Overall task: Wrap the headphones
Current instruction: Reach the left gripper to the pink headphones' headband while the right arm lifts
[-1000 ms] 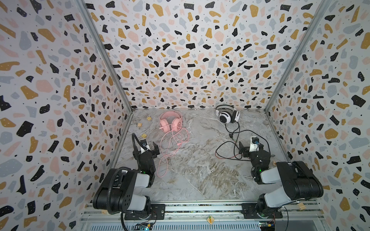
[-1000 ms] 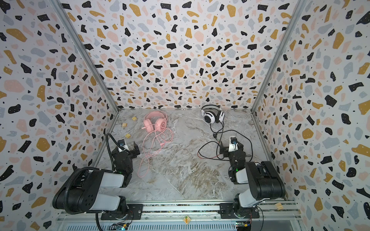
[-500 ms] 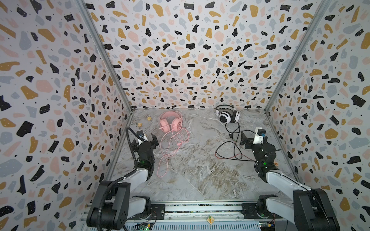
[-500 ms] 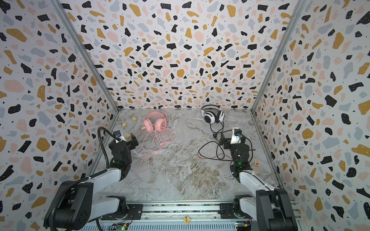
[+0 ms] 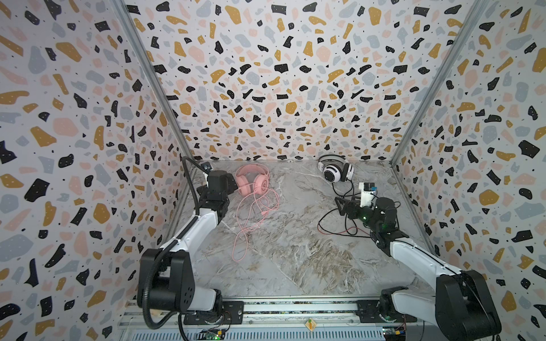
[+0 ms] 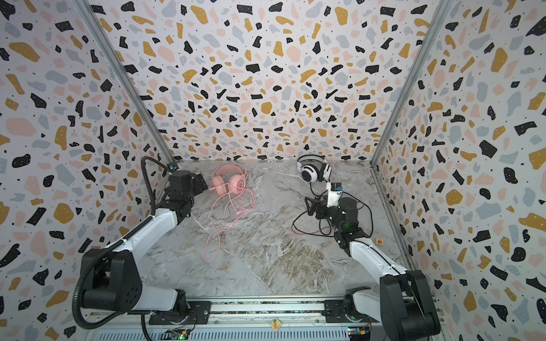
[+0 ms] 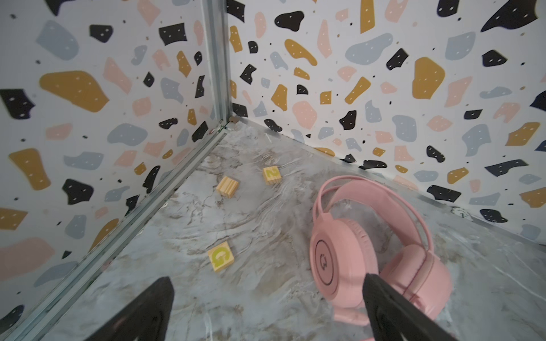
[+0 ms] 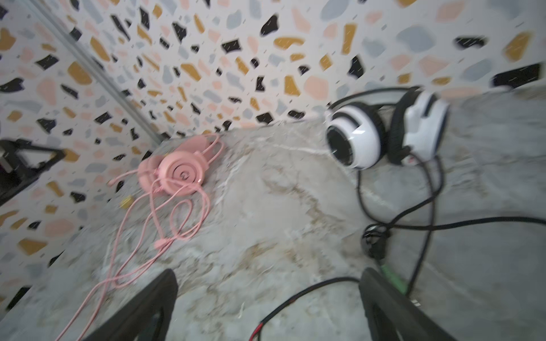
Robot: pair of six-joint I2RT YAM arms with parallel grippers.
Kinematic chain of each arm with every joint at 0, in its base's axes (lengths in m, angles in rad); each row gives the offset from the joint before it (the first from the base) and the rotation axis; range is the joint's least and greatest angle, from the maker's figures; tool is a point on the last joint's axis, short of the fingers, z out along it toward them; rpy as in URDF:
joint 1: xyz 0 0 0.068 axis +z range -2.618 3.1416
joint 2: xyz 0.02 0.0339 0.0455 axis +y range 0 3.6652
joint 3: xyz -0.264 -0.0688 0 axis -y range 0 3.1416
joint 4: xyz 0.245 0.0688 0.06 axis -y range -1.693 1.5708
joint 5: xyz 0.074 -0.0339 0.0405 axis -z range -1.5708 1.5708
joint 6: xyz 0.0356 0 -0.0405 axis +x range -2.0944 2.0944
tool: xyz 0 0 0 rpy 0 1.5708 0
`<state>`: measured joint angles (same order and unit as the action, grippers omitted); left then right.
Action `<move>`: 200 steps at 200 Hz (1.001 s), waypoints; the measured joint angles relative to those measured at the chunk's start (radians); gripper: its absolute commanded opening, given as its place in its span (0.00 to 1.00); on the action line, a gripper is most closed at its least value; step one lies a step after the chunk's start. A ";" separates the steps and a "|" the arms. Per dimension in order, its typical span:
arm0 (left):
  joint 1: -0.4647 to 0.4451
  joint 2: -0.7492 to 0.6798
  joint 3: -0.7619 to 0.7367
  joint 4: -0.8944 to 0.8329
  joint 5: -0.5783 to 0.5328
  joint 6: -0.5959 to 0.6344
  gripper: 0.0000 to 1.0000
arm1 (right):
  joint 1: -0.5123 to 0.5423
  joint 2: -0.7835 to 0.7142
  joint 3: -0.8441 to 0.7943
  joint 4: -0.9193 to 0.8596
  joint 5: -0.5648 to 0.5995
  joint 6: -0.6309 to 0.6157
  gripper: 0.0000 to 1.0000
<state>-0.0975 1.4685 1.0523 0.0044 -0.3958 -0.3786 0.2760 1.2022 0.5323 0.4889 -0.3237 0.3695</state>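
Pink headset [image 7: 348, 259] lies just beside the left gripper [image 7: 267, 280]. White headset [image 8: 354, 141] is well ahead of the right gripper [image 8: 269, 274].

Risk, judged: the loose pink cable [image 8: 161, 244] or black cable [image 8: 310, 290] could snag and drag a headset when pulled.

Both grippers gape wide and hold nothing; no contact evident.

Terrazzo-patterned walls [image 5: 280, 82] enclose a grey marbled floor [image 5: 295, 251].
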 measured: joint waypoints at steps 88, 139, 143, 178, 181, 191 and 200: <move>0.012 0.587 0.812 -0.491 0.205 0.039 1.00 | 0.396 0.145 0.006 0.023 0.163 -0.076 0.98; 0.012 0.882 1.146 -0.671 0.230 0.072 0.93 | 0.436 0.159 -0.063 0.081 0.245 -0.092 0.98; 0.012 0.898 1.160 -0.679 0.233 0.073 0.93 | 0.436 0.160 -0.064 0.084 0.250 -0.092 0.98; 0.013 0.982 1.189 -0.687 0.267 0.069 0.87 | 0.435 0.177 -0.063 0.103 0.270 -0.095 0.98; 0.013 0.983 1.183 -0.685 0.273 0.066 0.87 | 0.435 0.180 -0.063 0.105 0.270 -0.094 0.98; 0.013 0.986 1.168 -0.682 0.290 0.057 0.89 | 0.435 0.185 -0.063 0.110 0.271 -0.094 0.98; 0.013 0.986 1.166 -0.673 0.312 0.046 0.87 | 0.435 0.187 -0.063 0.111 0.273 -0.091 0.98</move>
<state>-0.0841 2.4542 2.2185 -0.6685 -0.0837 -0.3325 0.7109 1.3895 0.4690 0.6003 -0.0509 0.2783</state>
